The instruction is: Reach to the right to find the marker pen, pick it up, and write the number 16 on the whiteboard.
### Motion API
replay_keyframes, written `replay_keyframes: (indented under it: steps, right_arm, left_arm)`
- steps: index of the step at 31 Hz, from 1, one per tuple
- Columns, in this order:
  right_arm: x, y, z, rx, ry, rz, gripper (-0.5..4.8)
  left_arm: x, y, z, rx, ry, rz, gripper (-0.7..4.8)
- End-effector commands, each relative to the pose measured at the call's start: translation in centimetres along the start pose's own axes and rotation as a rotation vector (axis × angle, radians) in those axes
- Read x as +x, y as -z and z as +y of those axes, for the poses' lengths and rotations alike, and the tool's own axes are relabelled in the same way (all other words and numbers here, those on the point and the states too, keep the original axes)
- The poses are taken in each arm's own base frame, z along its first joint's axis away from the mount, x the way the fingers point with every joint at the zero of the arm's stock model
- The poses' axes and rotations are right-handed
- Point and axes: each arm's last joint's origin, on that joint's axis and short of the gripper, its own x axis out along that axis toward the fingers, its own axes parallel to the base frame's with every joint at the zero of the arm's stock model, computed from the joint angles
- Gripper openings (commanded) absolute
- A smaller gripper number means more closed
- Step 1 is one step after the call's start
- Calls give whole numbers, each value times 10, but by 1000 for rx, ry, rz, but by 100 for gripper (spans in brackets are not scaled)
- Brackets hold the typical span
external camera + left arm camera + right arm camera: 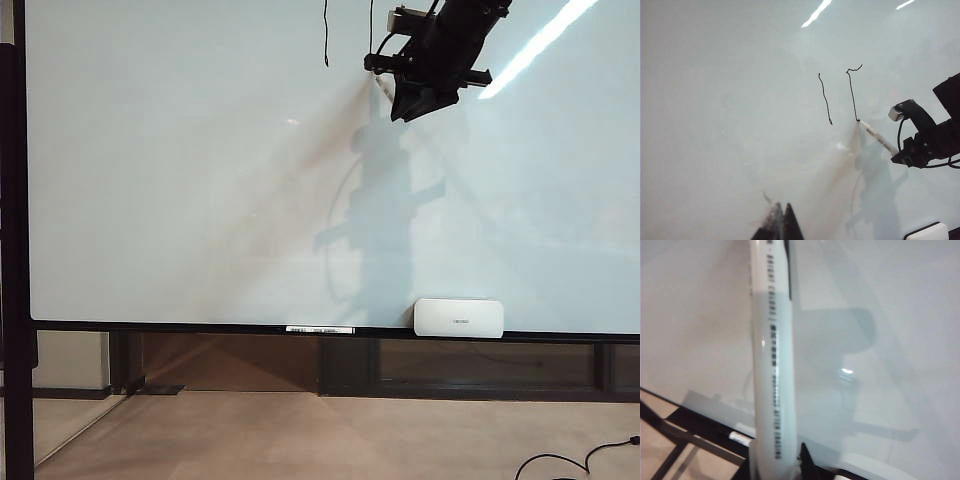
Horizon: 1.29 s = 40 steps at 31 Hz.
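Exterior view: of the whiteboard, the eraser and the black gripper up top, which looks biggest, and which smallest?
1. whiteboard, by far the largest.
2. right gripper assembly looks larger than the eraser, though the gripper is cut off by the frame; the eraser is smallest.

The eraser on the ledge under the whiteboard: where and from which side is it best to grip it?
Probably the eraser is best gripped across its short height, top and bottom edges, coming straight from the front: it lies long and flat against the whiteboard, its back unreachable. The right gripper already holds the marker.
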Motion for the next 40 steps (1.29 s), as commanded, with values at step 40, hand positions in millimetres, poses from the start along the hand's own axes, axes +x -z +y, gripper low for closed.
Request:
replay_keyframes:
  steps: [40]
  right_arm:
    - [-19,-28,1,13,196,-194,-5]
  left_arm:
    - [-1,-4,1,13,-12,-28,-6]
